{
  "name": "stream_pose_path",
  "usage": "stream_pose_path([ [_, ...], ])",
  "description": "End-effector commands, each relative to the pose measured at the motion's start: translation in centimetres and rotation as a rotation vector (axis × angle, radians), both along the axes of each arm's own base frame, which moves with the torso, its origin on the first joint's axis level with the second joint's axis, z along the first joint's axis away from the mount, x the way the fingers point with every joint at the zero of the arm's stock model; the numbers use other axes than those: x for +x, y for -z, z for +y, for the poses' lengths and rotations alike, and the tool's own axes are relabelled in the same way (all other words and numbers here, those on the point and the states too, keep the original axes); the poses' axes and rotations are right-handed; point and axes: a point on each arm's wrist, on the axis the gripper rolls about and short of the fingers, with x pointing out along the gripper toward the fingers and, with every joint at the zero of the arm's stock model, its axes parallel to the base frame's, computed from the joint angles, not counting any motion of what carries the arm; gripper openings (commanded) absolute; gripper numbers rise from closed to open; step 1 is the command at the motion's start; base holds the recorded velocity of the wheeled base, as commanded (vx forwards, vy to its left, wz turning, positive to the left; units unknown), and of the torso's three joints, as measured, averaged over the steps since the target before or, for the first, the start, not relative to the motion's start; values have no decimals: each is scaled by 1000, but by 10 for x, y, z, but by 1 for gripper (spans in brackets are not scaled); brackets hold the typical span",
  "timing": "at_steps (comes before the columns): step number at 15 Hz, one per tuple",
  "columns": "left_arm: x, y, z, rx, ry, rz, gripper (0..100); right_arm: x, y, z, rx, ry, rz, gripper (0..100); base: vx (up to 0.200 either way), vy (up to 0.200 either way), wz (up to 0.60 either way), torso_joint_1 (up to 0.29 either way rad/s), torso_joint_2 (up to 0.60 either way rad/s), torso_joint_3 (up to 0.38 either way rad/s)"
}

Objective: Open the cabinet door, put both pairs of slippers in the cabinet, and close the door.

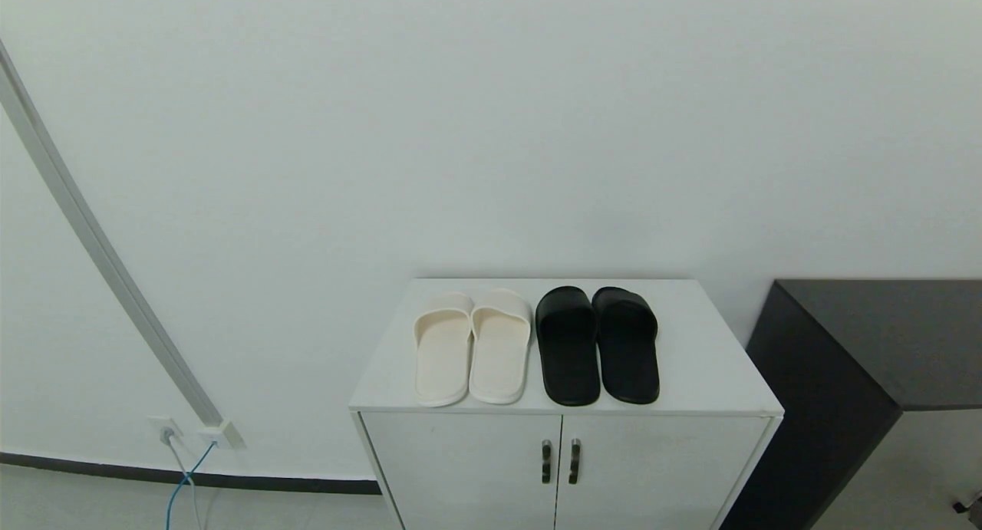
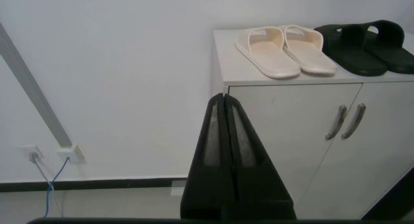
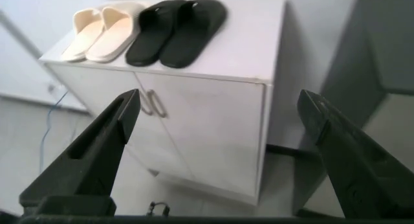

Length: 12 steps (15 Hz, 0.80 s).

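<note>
A white cabinet [image 1: 690, 361] stands against the wall with both doors shut and two dark handles [image 1: 559, 461] at the middle. On its top lie a cream pair of slippers [image 1: 472, 347] on the left and a black pair of slippers [image 1: 598, 344] on the right, side by side. My left gripper [image 2: 224, 104] is shut, its fingers pressed together, held off the cabinet's left front corner [image 2: 223, 88]. My right gripper [image 3: 220, 111] is open wide, in front of the right door [image 3: 213, 130], apart from it. Both wrist views show the cream slippers [image 2: 284, 49] [image 3: 103, 33] and the black slippers [image 2: 369, 46] [image 3: 174, 30].
A dark cabinet or table [image 1: 859, 361] stands close on the white cabinet's right. A grey conduit [image 1: 92, 238] runs down the wall at the left to sockets [image 1: 196, 434] with a blue cable [image 1: 184, 484] hanging to the floor.
</note>
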Motion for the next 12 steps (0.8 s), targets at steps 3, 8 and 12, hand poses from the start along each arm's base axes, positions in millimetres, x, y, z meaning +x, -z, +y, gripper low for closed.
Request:
stream_pose_path([
  [3,0,0,0,-3,0,0,0,89,-10,38,-21,-145,147,100,0,0,0,0,0,0],
  [8,0,0,0,-4,0,1,0,120,-18,101,-8,-132,157,100,0,0,0,0,0,0],
  [12,0,0,0,-4,0,0,0,144,-18,146,-20,-81,171,100,0,0,0,0,0,0],
])
